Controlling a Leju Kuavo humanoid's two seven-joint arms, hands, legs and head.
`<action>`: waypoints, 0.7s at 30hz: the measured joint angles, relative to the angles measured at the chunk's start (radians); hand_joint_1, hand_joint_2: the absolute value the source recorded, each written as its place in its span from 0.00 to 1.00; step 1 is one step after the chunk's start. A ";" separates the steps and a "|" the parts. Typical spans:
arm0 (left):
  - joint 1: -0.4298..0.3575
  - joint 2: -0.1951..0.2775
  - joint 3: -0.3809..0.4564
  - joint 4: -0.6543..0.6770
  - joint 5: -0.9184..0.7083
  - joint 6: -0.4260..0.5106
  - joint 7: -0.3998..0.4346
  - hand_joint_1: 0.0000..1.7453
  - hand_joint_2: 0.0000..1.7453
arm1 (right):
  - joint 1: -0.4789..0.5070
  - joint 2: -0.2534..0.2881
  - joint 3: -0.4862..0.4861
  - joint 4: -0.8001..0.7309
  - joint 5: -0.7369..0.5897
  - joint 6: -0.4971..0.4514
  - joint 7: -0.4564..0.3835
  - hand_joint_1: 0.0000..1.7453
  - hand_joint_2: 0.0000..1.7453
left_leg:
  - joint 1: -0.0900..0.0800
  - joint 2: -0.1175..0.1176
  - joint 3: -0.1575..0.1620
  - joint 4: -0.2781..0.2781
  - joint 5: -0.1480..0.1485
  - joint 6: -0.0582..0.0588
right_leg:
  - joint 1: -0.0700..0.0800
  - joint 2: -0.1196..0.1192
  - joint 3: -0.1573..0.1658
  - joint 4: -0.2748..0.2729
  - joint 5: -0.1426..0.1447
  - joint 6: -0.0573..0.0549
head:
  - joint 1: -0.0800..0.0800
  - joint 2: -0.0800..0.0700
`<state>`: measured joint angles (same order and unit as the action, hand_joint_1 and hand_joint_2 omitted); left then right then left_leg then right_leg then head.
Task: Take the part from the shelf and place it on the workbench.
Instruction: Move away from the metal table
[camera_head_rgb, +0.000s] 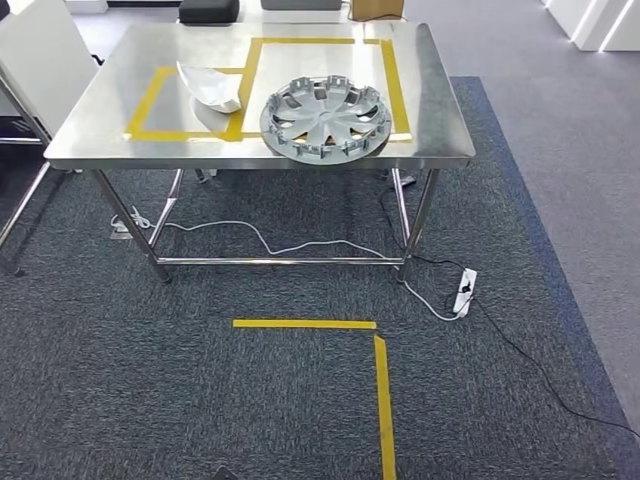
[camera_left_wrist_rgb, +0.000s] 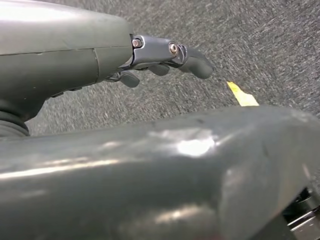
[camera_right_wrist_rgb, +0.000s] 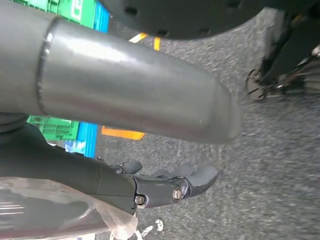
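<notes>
While both arms hang beside the body, the left hand (camera_left_wrist_rgb: 166, 57) and right hand (camera_right_wrist_rgb: 170, 185) hold nothing, fingers loosely extended over the carpet (camera_head_rgb: 226, 400). Farther off, the wheel cover (camera_head_rgb: 326, 118) lies flat on the workbench (camera_head_rgb: 98, 120) partly over the yellow tape (camera_head_rgb: 395, 80), seemingly already delivered.

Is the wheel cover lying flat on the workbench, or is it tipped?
Flat. The wheel cover rests level on the workbench, its near rim slightly past the front edge, partly over the yellow tape outline.
</notes>
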<state>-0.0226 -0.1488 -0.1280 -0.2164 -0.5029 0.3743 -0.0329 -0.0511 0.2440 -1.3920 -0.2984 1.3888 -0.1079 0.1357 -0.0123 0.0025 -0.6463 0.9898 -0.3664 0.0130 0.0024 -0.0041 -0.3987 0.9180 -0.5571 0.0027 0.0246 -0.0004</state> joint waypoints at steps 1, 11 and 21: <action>0.001 0.001 -0.004 0.001 -0.001 0.004 0.004 0.00 0.00 | 0.000 -0.002 0.000 0.004 0.002 0.000 -0.002 0.00 0.00 | 0.001 -0.001 -0.007 0.024 -0.035 -0.006 | -0.002 -0.004 -0.013 0.001 0.013 -0.007 | -0.002 0.000; 0.002 0.005 -0.006 0.002 0.024 -0.008 0.009 0.00 0.00 | -0.003 -0.009 0.000 0.022 0.014 0.000 -0.011 0.00 0.00 | 0.020 -0.004 0.175 0.069 -0.164 -0.027 | -0.004 -0.019 -0.209 0.083 0.123 0.007 | -0.008 0.000; 0.045 0.020 0.063 -0.001 0.171 -0.228 -0.011 0.00 0.00 | 0.002 -0.019 0.001 0.032 0.022 -0.010 -0.031 0.00 0.00 | 0.013 0.009 0.092 -0.009 -0.091 0.028 | -0.013 0.000 -0.274 0.357 -0.073 0.049 | -0.001 0.000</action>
<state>0.0221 -0.1292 -0.0646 -0.2171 -0.3318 0.1466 -0.0436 -0.0489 0.2249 -1.3911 -0.2664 1.4107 -0.1181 0.1050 0.0004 0.0120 -0.5545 0.9812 -0.4572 0.0410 -0.0108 -0.0043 -0.6730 1.2754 -0.6298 0.0513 0.0237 -0.0004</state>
